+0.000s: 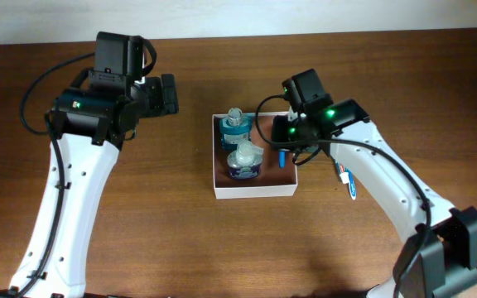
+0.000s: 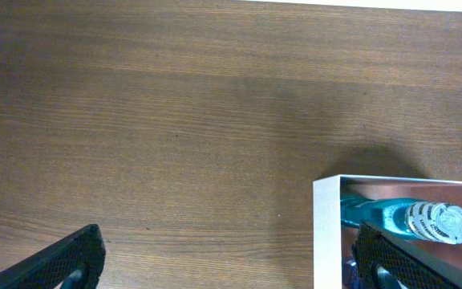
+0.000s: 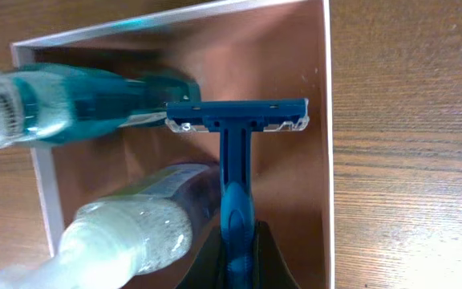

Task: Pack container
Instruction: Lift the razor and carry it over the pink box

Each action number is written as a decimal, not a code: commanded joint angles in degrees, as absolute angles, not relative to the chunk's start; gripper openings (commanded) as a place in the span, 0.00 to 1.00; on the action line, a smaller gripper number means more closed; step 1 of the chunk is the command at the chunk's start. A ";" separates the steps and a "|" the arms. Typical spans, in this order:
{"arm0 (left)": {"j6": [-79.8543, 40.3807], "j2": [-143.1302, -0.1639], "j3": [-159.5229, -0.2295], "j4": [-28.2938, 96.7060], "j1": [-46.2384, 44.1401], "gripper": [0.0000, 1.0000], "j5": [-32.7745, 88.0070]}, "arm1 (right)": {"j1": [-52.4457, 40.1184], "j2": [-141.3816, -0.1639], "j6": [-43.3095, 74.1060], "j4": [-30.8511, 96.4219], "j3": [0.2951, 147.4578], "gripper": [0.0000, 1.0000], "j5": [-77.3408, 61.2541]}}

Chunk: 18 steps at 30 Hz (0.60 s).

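Note:
The container (image 1: 255,192) is a shallow white box with a brownish-pink inside at the table's middle. A teal bottle (image 1: 235,126) and a clear bottle with a blue label (image 1: 243,160) stand in it. My right gripper (image 3: 237,261) is shut on a blue razor (image 3: 235,152) and holds it over the container's right side (image 3: 327,120), head down. The razor also shows in the overhead view (image 1: 281,157). My left gripper (image 2: 223,261) is open and empty over bare wood, left of the container's corner (image 2: 327,233).
A toothpaste tube (image 1: 346,180) lies on the wood right of the container, partly under my right arm. The teal bottle (image 2: 407,218) shows in the left wrist view inside the box.

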<state>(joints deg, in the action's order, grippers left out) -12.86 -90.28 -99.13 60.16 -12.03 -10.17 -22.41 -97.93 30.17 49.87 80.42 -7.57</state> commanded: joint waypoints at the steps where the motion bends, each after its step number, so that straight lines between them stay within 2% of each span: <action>1: -11.92 -89.97 -99.92 60.07 -11.84 0.99 -10.96 | -23.49 -99.07 30.94 48.99 79.77 0.04 -7.29; 18: -11.94 -89.97 -99.92 60.07 -11.84 0.99 -10.96 | -26.30 -105.69 33.34 46.61 79.66 0.04 -6.87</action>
<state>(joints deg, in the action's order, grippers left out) -12.86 -90.28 -99.13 60.16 -12.03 -10.17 -25.87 -104.49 32.53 47.09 80.34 -7.62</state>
